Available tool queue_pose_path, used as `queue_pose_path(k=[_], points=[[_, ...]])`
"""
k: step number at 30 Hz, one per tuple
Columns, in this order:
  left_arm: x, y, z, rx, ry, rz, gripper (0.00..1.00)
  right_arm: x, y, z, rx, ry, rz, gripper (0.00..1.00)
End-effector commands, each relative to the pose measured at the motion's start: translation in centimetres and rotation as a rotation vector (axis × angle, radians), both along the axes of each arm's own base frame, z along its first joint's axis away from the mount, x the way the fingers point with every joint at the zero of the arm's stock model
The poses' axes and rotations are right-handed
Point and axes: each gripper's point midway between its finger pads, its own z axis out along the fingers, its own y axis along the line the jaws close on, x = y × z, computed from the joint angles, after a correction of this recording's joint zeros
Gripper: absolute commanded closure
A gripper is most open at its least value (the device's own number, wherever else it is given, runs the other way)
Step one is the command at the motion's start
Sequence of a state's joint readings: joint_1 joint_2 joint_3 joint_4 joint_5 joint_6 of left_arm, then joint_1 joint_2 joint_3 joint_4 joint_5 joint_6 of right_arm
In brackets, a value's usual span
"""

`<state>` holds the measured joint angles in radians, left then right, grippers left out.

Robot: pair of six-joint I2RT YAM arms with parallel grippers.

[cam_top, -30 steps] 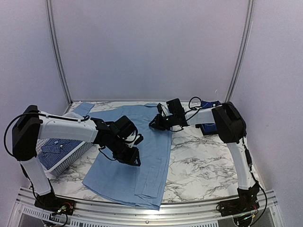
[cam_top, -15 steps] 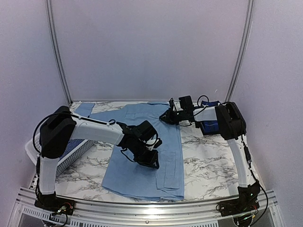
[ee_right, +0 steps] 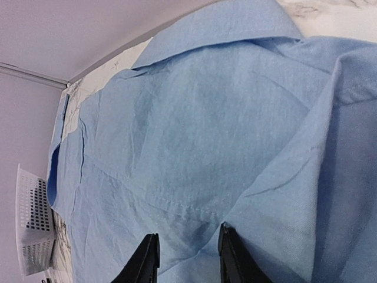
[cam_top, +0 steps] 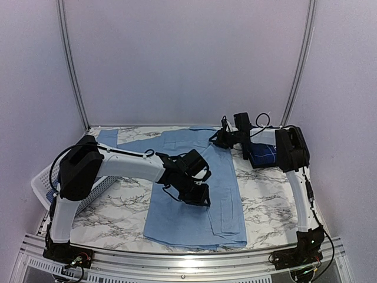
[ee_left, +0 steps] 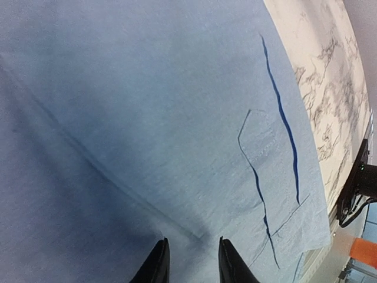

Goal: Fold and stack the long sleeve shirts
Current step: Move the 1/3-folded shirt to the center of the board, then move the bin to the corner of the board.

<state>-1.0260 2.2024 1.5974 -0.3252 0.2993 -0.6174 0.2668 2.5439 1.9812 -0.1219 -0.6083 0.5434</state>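
Bright, even light; wrist views warped, soft-edged.

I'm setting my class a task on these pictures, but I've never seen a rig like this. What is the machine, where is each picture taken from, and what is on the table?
It is two robot arms bolted at the near edge of a table: the left arm and the right arm. The wide picture comes from a fixed camera above and behind them. The other two come from a camera on each wrist, so each shows its own two fingers at the bottom. A light blue shirt lies spread on the marble top, with a navy shirt at the far right and a white basket at the left. The left gripper is down on the blue shirt's middle, the right gripper near its collar. Both have their fingers slightly apart at the cloth. Whether they pinch it cannot be told.
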Motion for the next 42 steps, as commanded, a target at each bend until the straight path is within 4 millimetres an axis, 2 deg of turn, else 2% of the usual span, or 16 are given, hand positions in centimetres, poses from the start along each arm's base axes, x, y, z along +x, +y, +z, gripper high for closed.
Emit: queue_pose_path(k=[1,5,8,9,13,18,22,26,31,34,37,42], points=[[3.4,2.4,6.2,-0.046,-0.122,0.089,0.67,-1.5,1.9,6.7,-0.008,-0.103,0.050,0.63],[6.5,5.3,10.2,-0.074,-0.208,0.168,0.65,-3.3,3.0,9.3,-0.023,-0.141,0.062,0.59],[10.3,9.7,12.1,-0.058,-0.259,0.293,0.62,-5.2,4.5,10.6,-0.036,-0.166,0.088,0.56],[11.4,11.0,12.1,-0.054,-0.250,0.321,0.62,-5.9,5.1,10.8,-0.042,-0.170,0.100,0.55],[14.5,15.1,10.3,-0.007,-0.214,0.399,0.62,-8.1,6.5,11.2,-0.042,-0.170,0.130,0.54],[15.5,19.5,7.0,0.098,-0.177,0.485,0.61,-10.1,7.4,12.4,-0.041,-0.183,0.158,0.54],[16.6,24.4,3.9,0.182,-0.129,0.610,0.61,-11.6,8.2,12.9,-0.040,-0.194,0.183,0.53],[17.6,29.0,2.2,0.244,-0.104,0.713,0.61,-12.6,8.6,13.0,-0.039,-0.197,0.194,0.53],[18.8,34.3,1.9,0.305,-0.120,0.835,0.61,-13.3,8.3,12.9,-0.035,-0.195,0.193,0.52],[19.5,36.8,2.0,0.318,-0.124,0.896,0.61,-13.5,8.1,12.9,-0.036,-0.195,0.191,0.52],[20.5,38.8,2.3,0.324,-0.134,0.954,0.61,-13.7,8.0,12.8,-0.040,-0.197,0.192,0.52],[22.8,41.0,3.6,0.345,-0.190,1.042,0.61,-14.0,7.9,12.7,-0.041,-0.195,0.196,0.52]])
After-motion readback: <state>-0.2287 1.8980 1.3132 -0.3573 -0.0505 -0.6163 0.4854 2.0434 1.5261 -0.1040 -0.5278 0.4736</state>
